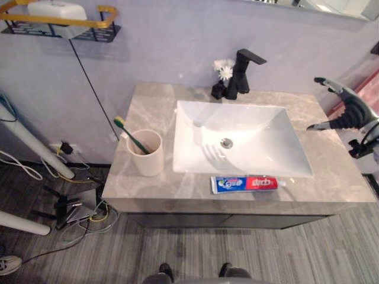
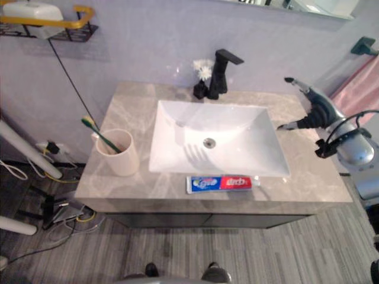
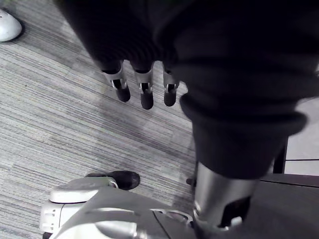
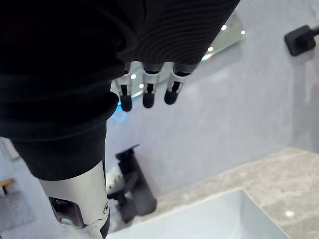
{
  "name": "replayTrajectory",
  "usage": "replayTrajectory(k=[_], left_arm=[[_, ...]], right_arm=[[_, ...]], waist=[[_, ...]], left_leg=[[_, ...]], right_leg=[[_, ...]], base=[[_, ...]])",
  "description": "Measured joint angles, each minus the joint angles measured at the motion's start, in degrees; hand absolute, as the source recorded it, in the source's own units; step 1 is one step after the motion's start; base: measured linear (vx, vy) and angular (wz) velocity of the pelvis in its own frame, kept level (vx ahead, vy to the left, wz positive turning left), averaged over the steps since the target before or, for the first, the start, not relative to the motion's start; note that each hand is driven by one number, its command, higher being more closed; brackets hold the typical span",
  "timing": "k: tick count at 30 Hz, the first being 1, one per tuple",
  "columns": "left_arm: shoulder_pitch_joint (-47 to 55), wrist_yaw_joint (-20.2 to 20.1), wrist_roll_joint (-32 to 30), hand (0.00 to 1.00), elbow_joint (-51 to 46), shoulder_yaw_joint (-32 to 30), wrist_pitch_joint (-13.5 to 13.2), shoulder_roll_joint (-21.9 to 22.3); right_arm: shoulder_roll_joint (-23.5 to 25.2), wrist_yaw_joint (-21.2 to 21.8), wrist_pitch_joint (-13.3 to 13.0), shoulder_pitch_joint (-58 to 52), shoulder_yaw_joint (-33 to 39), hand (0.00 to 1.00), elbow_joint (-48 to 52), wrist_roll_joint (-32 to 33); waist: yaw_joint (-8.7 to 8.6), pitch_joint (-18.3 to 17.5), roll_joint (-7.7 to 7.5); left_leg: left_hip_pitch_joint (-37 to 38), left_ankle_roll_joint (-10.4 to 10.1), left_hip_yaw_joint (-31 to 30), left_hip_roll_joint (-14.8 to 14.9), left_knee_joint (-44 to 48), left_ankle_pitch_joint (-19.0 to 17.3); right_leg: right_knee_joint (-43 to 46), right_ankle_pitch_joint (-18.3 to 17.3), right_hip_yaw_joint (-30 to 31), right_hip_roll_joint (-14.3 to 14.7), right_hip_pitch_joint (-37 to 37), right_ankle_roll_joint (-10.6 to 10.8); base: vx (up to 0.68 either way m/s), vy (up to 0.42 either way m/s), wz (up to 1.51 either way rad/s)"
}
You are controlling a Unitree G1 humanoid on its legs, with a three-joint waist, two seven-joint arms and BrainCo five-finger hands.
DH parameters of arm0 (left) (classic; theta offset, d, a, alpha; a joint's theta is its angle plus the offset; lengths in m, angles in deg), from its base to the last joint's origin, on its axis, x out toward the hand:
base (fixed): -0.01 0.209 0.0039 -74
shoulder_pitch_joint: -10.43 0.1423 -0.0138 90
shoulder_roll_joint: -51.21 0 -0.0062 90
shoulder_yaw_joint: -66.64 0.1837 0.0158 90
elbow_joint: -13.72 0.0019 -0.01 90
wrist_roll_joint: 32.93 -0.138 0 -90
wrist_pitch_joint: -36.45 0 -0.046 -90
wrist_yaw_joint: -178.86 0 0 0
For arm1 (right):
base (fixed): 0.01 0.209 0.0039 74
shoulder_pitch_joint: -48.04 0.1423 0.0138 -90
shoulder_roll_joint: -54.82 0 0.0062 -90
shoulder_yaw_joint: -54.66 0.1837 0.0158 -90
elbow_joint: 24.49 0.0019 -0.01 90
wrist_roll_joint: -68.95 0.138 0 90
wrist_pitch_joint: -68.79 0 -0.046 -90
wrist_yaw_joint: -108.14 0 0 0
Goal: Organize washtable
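1. The toothpaste tube (image 1: 244, 183) lies flat on the tabletop (image 1: 151, 106) at the lower centre of the left eye view. It sits just beside the front rim of the white basin (image 1: 260, 127) and close to the tabletop's front edge.
2. At centre left stands a pale cup (image 1: 145, 152) with a toothbrush (image 1: 129, 134) leaning in it, its head pointing toward the upper left.
3. The right robot hand (image 1: 346, 112) hangs at the right edge of the frame above the tabletop's right end, with fingers and thumb spread and nothing in it. The left robot hand (image 3: 144, 84) hangs over the floor, its fingers loose, straight and empty.
4. The tube looks light, soft and glossy, so a hard squeeze would likely dent it or let it slip. Pinching across the middle of its body, on the long sides, seems the safest hold. A sideways nudge could push it off the front edge.
5. The cup looks rigid, smooth and light. Wrapping its wall at mid-height should keep the brush from tipping out.
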Motion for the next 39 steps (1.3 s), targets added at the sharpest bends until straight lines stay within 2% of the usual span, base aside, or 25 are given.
replayTrajectory(k=[2,6,12,27,31,39], left_arm=[[-0.32,-0.18,0.01,0.00,-0.33,0.61,-0.03,-0.39],[-1.22,-1.34,0.01,0.00,-0.79,0.65,-0.46,-0.64],[-1.61,-2.68,0.01,0.00,-1.30,1.32,-0.87,-0.92],[-1.77,-4.67,-0.03,0.00,-1.43,2.91,-0.77,-1.23],[-1.61,-4.88,-0.02,0.00,-1.43,3.80,-0.76,-1.35],[-1.61,-4.88,0.02,0.00,-1.70,4.93,-0.77,-1.73]], right_arm=[[-1.32,1.20,-0.30,-0.03,-0.18,0.00,1.12,0.02],[-4.16,2.84,-0.55,-1.91,-0.23,0.00,3.00,0.08],[-4.92,4.98,-0.73,-4.85,-0.20,0.00,5.52,0.04],[-4.65,8.42,-1.68,-15.08,0.21,0.00,15.04,0.03],[-2.66,8.99,-1.64,-16.64,0.28,0.00,16.35,0.00],[-2.28,10.21,-1.59,-20.52,0.36,0.00,19.29,-0.04]], waist=[[0.10,-0.02,0.02],[0.04,-0.12,-0.22],[0.03,-0.15,-0.17],[0.02,-2.03,0.76],[0.00,-2.65,1.14],[0.02,-2.68,1.21]], left_leg=[[-0.27,0.00,0.47,0.34,0.17,0.00],[-0.22,0.01,0.82,0.34,0.21,0.01],[0.15,-0.01,1.93,0.65,0.21,0.00],[-0.15,0.01,2.19,0.66,0.21,0.02],[-0.13,0.02,2.18,0.66,0.22,0.02],[-0.27,0.01,2.03,0.65,0.17,0.03]], right_leg=[[0.00,0.64,0.51,0.38,-0.60,-0.83],[0.00,0.73,0.85,0.41,-0.75,-0.86],[-0.06,0.73,1.68,0.76,-0.99,-0.86],[-0.04,0.72,2.35,0.88,-1.63,-0.85],[-0.04,0.72,2.35,0.88,-1.61,-0.85],[-0.04,0.71,2.18,0.84,-1.64,-0.83]], base=[[0.01,-0.002,-0.12],[0.01,-0.002,-0.04],[0.00,-0.013,-0.10],[0.00,-0.002,-0.02],[0.00,0.000,0.00],[0.00,0.000,0.00]])
